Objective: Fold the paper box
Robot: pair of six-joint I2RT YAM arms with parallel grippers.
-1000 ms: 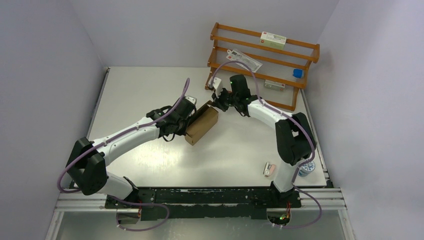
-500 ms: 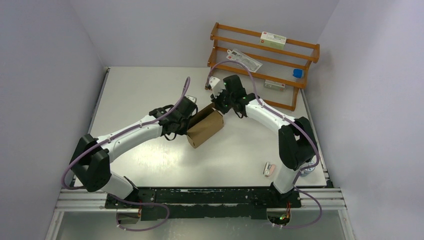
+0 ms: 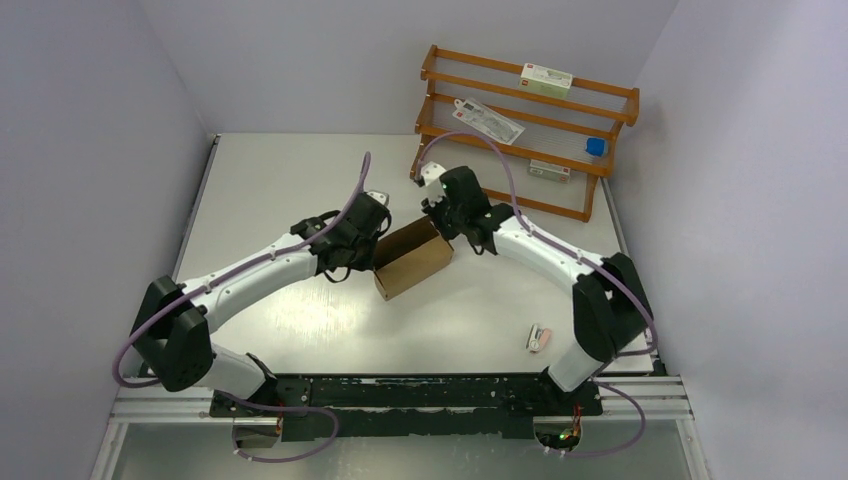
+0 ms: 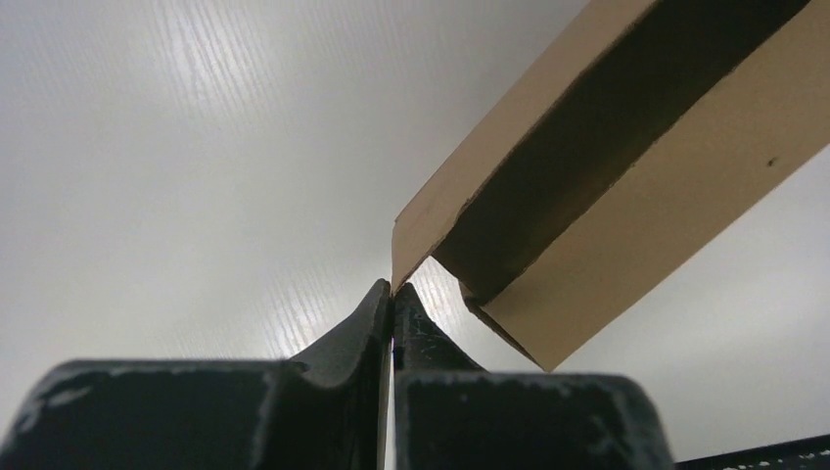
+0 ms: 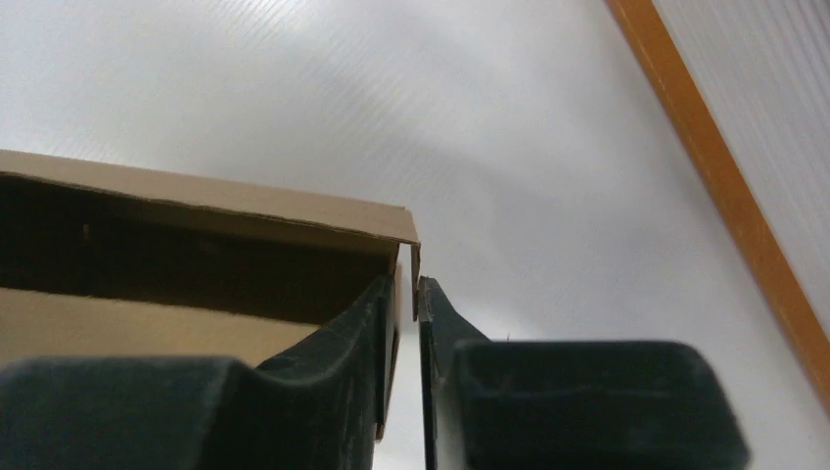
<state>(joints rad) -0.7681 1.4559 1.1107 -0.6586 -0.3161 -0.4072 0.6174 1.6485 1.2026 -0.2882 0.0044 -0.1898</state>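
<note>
Top external view: both arms meet at the paper box [image 3: 412, 260], which sits just in front of the left end of the wooden rack [image 3: 426, 95].

The box rests on the table [image 3: 280, 180]. The right gripper [image 5: 409, 286] reaches in from the rack side and the left gripper [image 4: 392, 292] from the box's left end, probably to square up opposite walls. The left pincer is clamped on a thin wall edge. The right pincer straddles a corner flap, nearly together, but a sliver of gap leaves its hold unclear. The box's inside is in shadow, and both wrist views cut it off.
</note>
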